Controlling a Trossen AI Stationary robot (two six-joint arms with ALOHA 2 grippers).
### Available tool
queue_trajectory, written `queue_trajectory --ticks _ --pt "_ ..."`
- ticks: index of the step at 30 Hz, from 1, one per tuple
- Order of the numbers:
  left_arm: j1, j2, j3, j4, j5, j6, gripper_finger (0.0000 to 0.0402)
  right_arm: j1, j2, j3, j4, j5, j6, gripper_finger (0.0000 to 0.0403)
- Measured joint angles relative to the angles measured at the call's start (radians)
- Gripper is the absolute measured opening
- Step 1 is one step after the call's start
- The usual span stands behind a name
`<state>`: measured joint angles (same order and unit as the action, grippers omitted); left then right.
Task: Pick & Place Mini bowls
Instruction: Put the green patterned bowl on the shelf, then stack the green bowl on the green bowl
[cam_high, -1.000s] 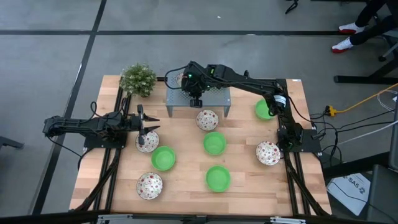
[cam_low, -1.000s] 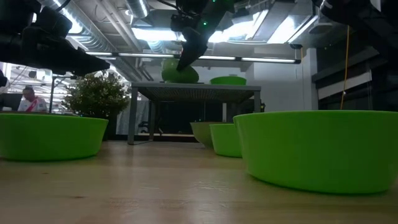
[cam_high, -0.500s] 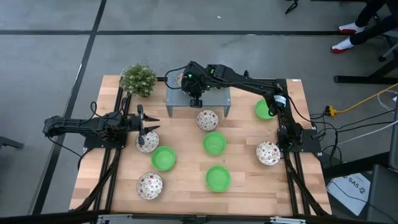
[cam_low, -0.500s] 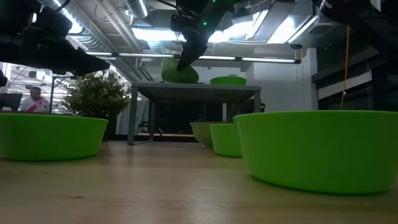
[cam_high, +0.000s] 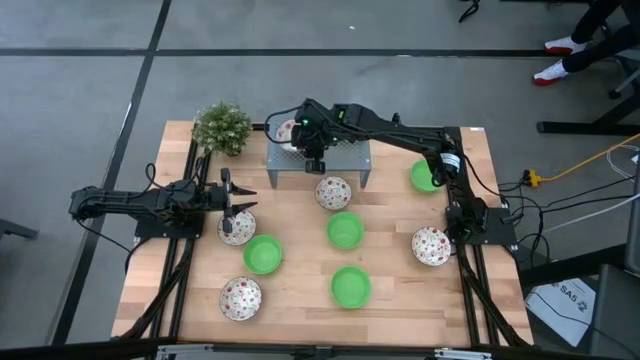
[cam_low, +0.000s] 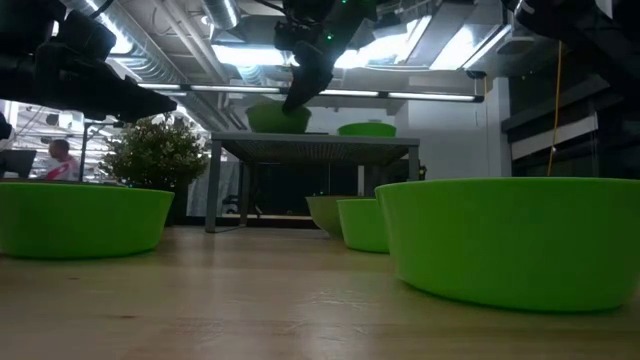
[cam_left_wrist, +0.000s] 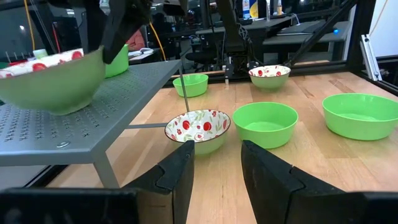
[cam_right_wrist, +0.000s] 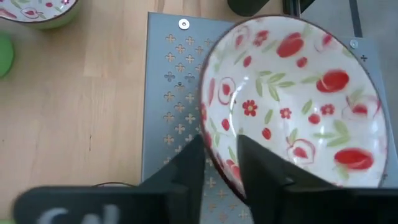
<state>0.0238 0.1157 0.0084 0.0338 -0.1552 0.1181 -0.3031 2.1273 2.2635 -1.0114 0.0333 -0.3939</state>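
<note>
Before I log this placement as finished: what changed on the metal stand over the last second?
The patterned bowl at the right end effector dropped from tilted to level on the grey stand; its fingers eased apart but still straddle the rim. The left end effector, the other bowls and the plant stayed put.

Printed letters on the white box at the bottom right of the high view.

Your stand (cam_high: 345, 155) sits at the table's (cam_high: 300, 290) far edge, plant (cam_high: 222, 127) left of it. Two bowls rest on the stand; eight more bowls spread across the boards in front.
</note>
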Motion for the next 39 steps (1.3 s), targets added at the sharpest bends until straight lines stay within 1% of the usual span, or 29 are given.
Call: queue_trajectory --ticks 6,9,12,17,23,28,35,39 --pt "0.000 0.000 0.000 0.000 0.000 0.000 0.0128 0.000 0.000 0.003 -0.004 0.027 0.000 0.0182" --pt "0.000 0.000 0.000 0.000 0.000 0.000 0.0127 0.004 0.000 0.025 -0.008 0.027 0.000 0.0204" --pt "0.000 0.000 0.000 0.000 0.000 0.000 0.0128 0.012 0.000 0.075 -0.016 0.028 0.000 0.0213" --pt "0.000 0.000 0.000 0.000 0.000 0.000 0.0128 0.036 -0.023 0.090 -0.002 0.027 0.015 0.0210" --pt "0.000 0.000 0.000 0.000 0.000 0.000 0.0128 0.068 -0.034 0.092 -0.026 0.025 0.123 0.0201" --pt "0.000 0.000 0.000 0.000 0.000 0.000 0.0128 0.102 -0.034 0.092 -0.076 -0.010 0.204 0.0191" --pt "0.000 0.000 0.000 0.000 0.000 0.000 0.0128 0.172 -0.043 0.091 -0.184 -0.011 0.315 0.0167" --pt "0.000 0.000 0.000 0.000 0.000 0.000 0.0128 0.216 -0.048 0.091 -0.291 -0.011 0.377 0.0154"
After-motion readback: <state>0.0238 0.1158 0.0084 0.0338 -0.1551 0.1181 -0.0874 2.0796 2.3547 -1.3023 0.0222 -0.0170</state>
